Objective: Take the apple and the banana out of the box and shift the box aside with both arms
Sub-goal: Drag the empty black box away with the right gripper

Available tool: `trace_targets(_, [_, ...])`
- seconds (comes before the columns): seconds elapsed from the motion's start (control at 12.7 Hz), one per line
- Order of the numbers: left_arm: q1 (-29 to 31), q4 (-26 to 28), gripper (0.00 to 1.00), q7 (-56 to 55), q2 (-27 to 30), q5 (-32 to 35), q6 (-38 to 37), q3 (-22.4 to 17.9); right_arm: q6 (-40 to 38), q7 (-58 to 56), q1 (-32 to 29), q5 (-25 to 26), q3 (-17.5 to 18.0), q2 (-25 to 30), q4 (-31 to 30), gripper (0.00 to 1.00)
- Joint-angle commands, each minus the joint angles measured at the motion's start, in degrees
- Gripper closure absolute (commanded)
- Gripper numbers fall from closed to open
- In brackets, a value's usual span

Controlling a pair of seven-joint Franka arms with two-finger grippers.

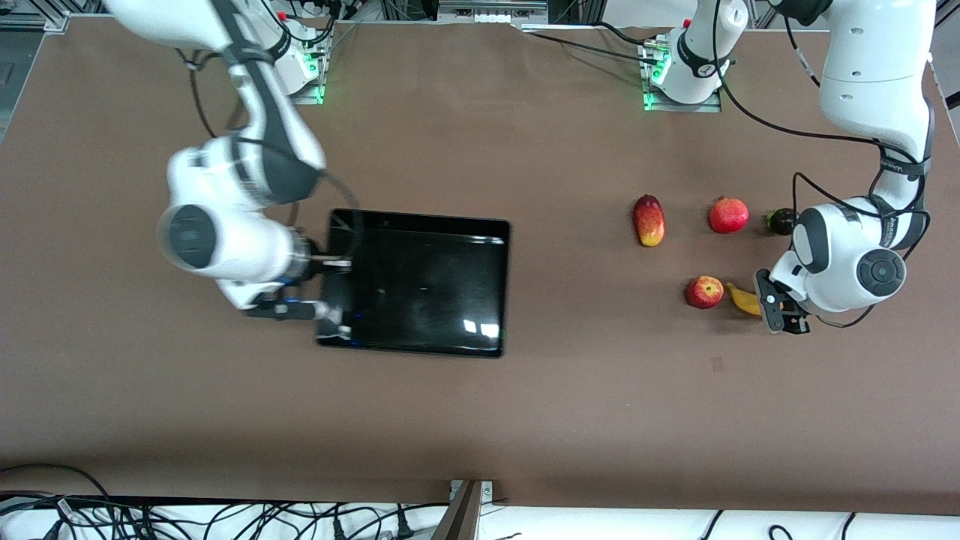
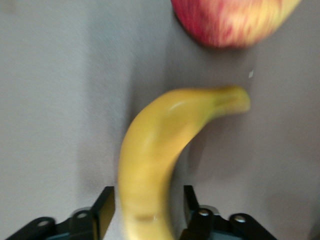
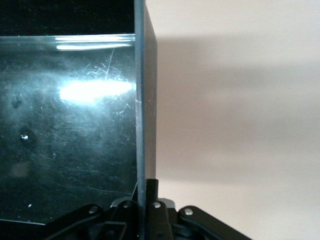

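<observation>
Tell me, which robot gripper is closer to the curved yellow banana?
The left gripper: its fingers straddle the curved yellow banana. The right gripper is at the right arm's end, shut on the shiny black plastic tray's wall.

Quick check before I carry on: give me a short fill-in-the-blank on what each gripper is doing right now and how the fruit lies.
1. The right gripper has its jaws shut on the wall of the shiny black plastic ____.
2. The left gripper has its jaws on either side of the curved yellow ____.
3. The small round red apple with yellow patches lies beside the ____ on the brown table.

Missing words: tray; banana; banana.
</observation>
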State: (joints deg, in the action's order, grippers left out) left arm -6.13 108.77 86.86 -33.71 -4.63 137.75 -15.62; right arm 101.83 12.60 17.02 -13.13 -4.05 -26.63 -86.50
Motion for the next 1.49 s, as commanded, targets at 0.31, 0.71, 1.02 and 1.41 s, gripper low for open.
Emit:
trace_targets(0.31, [-0.02, 8.3, 0.0, -12.24, 19.35, 0.15, -1.77, 1.03, 2.4, -19.44, -5.69, -1.02, -13.6, 4.66, -15.17, 1.0])
trace_targets(0.71, [-0.72, 7.6, 0.0, -14.16, 36.14, 0.06, -14.4, 2.26, 14.36, -28.16, -6.65, -1.02, -17.66, 4.48, -26.08, 1.0])
trace_targets(1.02, [-0.72, -1.95, 0.0, -30.76, 40.92, 1.11, -31.88, 2.26, 12.52, -28.24, -6.92, -0.67, -18.1, 4.92, -26.01, 0.0])
trace_targets(1.41, [-1.95, -10.68, 0.0, -53.93, 40.83, 3.93, -43.69, 3.66, -7.39, -24.31, -3.23, 10.29, -17.32, 7.56, -6.99, 0.0])
